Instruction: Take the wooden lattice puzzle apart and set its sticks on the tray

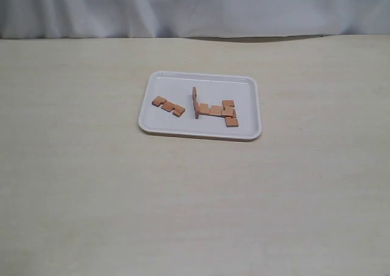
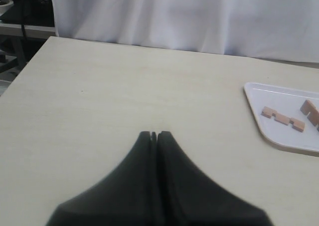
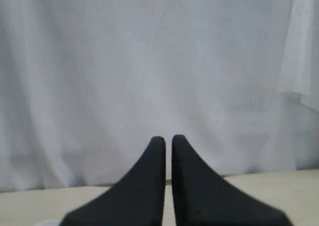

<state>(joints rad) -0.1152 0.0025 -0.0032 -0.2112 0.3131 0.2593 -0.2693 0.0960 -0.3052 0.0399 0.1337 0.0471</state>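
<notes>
I have one white tray [image 1: 201,77] sitting on the bench [image 1: 91,184], roughly mid-bench in the exterior view, and all the reddish-brown wood lies inside its rim. I count four sticks. One loose stick [image 1: 169,106] lies flat by itself toward the left part of the tray, its two square notches plain to see. The other three are gathered toward the right as the remainder of the wooden lattice puzzle: an upright stick [image 1: 195,102] standing on edge, a flat stick [image 1: 213,110] running away from its foot, and an end stick [image 1: 230,114] lying across that one's far end. Whether those three are interlocked or only touching I cannot tell. The left gripper [image 2: 155,133] is clenched, tips pressed together with nothing between them, hanging over bare bench well apart from the tray [image 2: 279,99]. The right gripper [image 3: 168,137] is closed down to a thin slit, holding nothing, and faces the white cloth [image 3: 149,61] behind the bench.
</notes>
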